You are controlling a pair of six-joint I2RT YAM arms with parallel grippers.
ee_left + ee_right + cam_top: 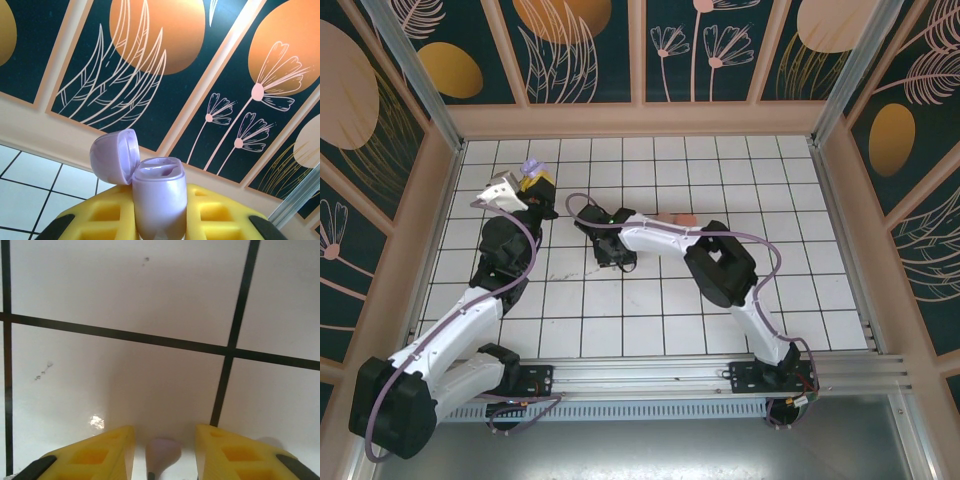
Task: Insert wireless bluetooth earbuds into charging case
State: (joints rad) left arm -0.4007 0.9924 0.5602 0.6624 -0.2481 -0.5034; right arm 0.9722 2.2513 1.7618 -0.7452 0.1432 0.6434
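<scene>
My left gripper (532,182) is lifted at the back left, shut on an upright lilac charging case (159,185). Its hinged lid (114,155) stands open to the left, and the two wells on top look empty. The case (530,167) shows as a pale lilac spot above the yellow fingers (95,215). My right gripper (616,258) points down at the tiled floor near the middle. Its yellow fingers (107,447) stand open around a small lilac earbud (162,452) lying on the tile, with a gap on either side.
A salmon-pink object (678,217) peeks out behind the right arm's forearm, too small to make out. White tiles with dark grout (150,338) cover the floor. Patterned walls (640,50) close in the back and both sides.
</scene>
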